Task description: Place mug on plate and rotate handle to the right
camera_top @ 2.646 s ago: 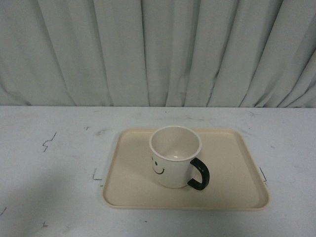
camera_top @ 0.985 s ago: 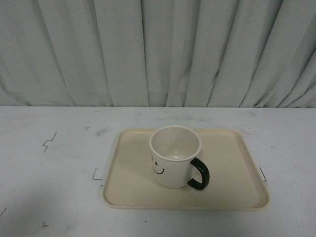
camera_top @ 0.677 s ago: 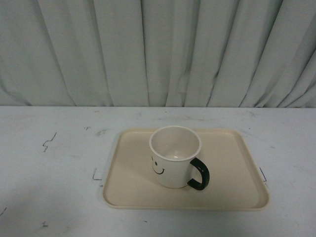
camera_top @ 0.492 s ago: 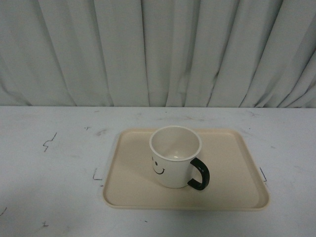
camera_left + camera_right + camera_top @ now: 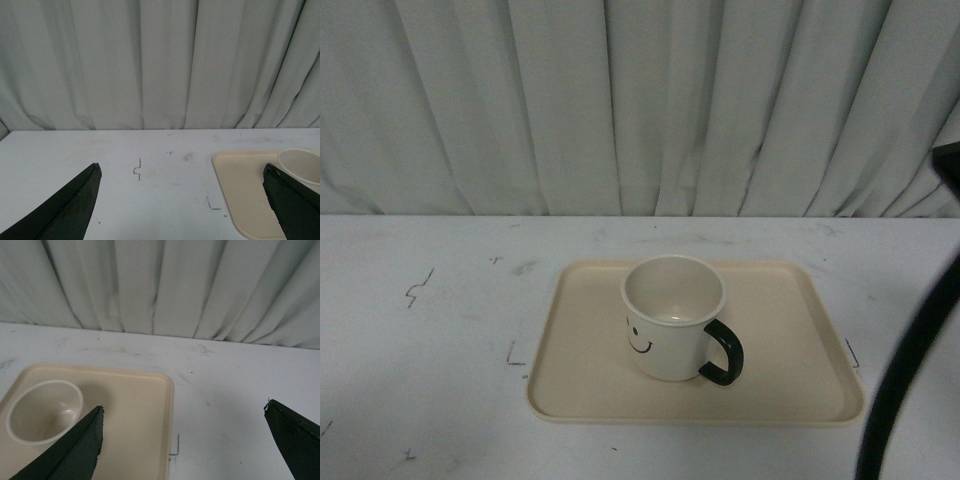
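As matters stand at this moment, the grey curtain closes off the back and the white table, scuffed and marked in places, carries everything of concern.

Plate: lies flat on the table, somewhat right of centre, long side toward the robot.

Right arm: a dark curved part, arm or cable, shows at the right edge of the front view, near the plate's right end and not touching it.

Left gripper: jaws spread wide, nothing between them, held over bare table to the left of the plate.

Right gripper: jaws likewise wide and empty, looking down on the plate's right part.

Mug: upright on the plate, near its middle, empty, smiley face turned toward the front left.

Handle: points to the right, angled partly toward the robot.

Finding: placement appears complete. The step in hand is judged to be the reach to grasp the mug. Neither gripper is in contact with the mug.

Next move, as judged: if a square rightward heading is wanted, the right gripper must come down, grasp the mug and swing the handle a little away from the robot. The turn should be gentle, since the mug may slide across the smooth plate instead of turning.
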